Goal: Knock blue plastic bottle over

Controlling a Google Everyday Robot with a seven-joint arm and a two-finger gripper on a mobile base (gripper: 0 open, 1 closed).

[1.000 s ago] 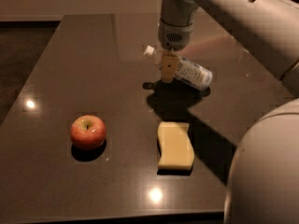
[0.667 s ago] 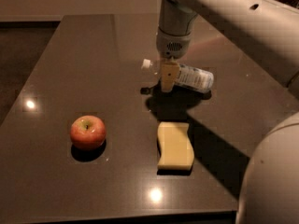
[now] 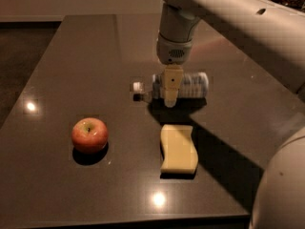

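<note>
Camera view: the blue plastic bottle (image 3: pixel 193 84) is lying flat on its side on the dark worktop (image 3: pixel 86 56), with its white cap (image 3: pixel 138 86) pointing left. The label (image 3: pixel 199 87) is a pale white-blue wrap. There's print on it, but honestly none of it is readable, so no brand.

The gripper (image 3: pixel 170 99) comes straight down from the arm and sits in front of the bottle, on the neck side of the label, covering part of it. The tan fingers (image 3: pixel 171 82) are wide open, though they overlap from this angle, and they've got hold of nothing.

A yellow wavy sponge (image 3: pixel 178 148) lies nearer the camera than the bottle, pretty much straight below it and apart from it. A red apple (image 3: pixel 89 134) stands upright further left of the bottle and also nearer the camera, well apart.
</note>
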